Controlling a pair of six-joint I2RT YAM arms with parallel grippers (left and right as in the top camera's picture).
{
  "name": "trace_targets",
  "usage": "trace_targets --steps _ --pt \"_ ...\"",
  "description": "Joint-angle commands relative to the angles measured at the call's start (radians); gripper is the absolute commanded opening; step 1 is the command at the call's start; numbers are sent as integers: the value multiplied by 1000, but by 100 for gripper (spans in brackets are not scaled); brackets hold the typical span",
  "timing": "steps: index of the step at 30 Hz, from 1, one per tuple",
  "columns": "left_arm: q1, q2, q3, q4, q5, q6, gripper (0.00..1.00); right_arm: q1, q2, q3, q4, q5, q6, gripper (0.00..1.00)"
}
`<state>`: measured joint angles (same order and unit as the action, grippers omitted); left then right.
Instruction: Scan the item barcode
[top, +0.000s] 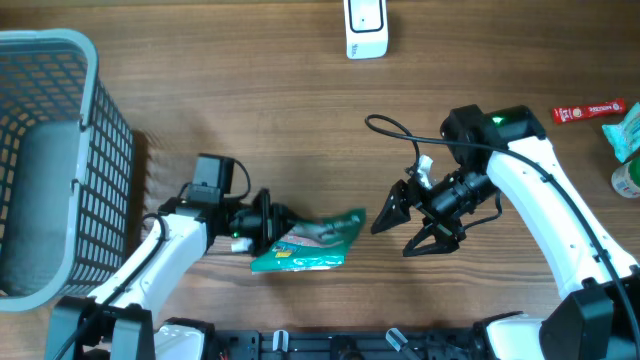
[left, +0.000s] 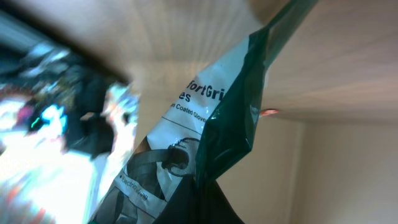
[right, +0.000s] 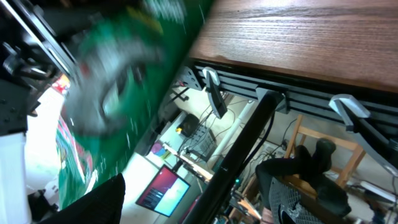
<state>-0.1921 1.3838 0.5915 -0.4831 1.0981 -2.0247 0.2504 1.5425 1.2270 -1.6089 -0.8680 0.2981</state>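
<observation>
The left claw (top: 272, 230) grips the green glove packet (top: 318, 242).
The right claw (top: 408, 230) sits wide open at the packet's 3 o'clock, apart.

Overhead, light is even and soft, faint shadows on the tabletop (top: 300, 120) beside the green packet (top: 312, 243). My right wrist view blurs the packet itself; my left smears everything left of it.

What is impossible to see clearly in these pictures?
- Barcode: none shows on the packet. Overhead it is too small, and the left wrist view cuts its print off.
- Right wrist view: packet blurred.
- Overhead: green items cut off by the right edge.
- Red pack: label too small overhead.
</observation>
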Motion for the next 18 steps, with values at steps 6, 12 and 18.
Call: trace_targets --steps 6,12,18 --pt "5 6 2 -58 380 -156 4 -3 -19 -1 73 75 16 73" --pt "79 6 2 -180 383 -156 4 -3 -19 -1 71 72 257 89" --pt "79 6 2 -181 367 -156 4 -2 -19 -1 167 -1 222 80"
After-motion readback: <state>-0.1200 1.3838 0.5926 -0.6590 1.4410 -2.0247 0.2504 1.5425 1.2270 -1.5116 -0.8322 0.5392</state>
